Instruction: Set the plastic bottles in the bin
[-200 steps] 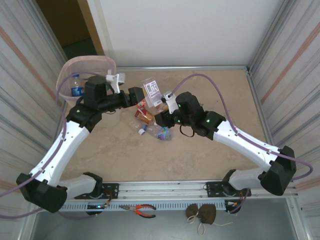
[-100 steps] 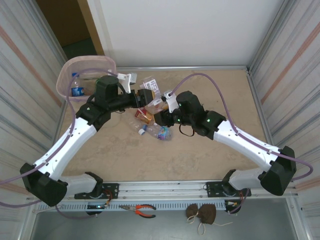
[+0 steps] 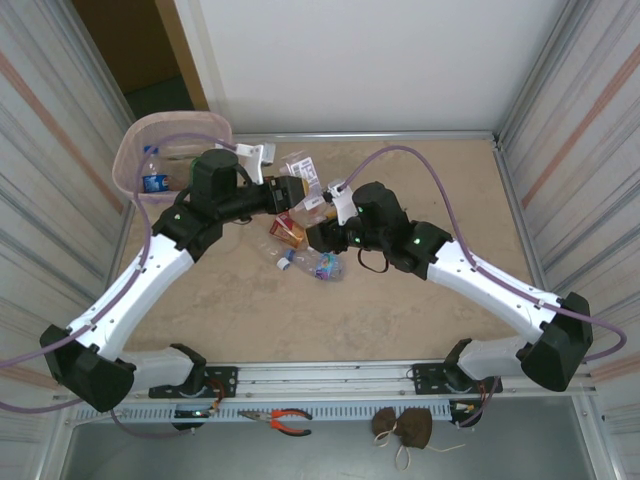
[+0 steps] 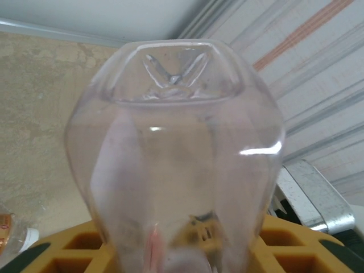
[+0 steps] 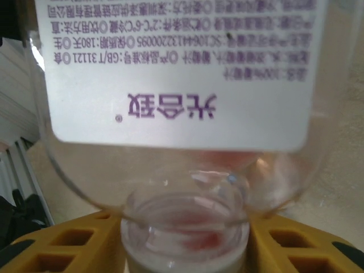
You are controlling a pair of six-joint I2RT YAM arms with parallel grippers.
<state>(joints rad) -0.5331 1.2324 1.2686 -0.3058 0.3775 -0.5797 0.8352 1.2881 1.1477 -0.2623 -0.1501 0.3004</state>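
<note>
that clear bottle looks empty, so i'd judge it very light, thin-walled and ready to buckle under a hard pinch, and slick wherever the plastic is bare. the stiffest holds would be the neck or the shoulder just below it; the papered side should give more bite than the bare side

it's see-through, with a squarish base that has a cross moulded into it, a broad white label printed with chinese characters, and a pale collar round the neck

it hangs off the worktop between the two arms, towards the far side and to the right of the pink bin. a blue-labelled bottle lies inside the bin, and a few loose bottles sit just nearer than the held one

the left hand has its yellow pads drawn in against the bottle's body, base pointing away from it, and seems to be gripping. the right hand has the neck between its pads, but whether it pinches or merely brackets it i cannot tell
</note>
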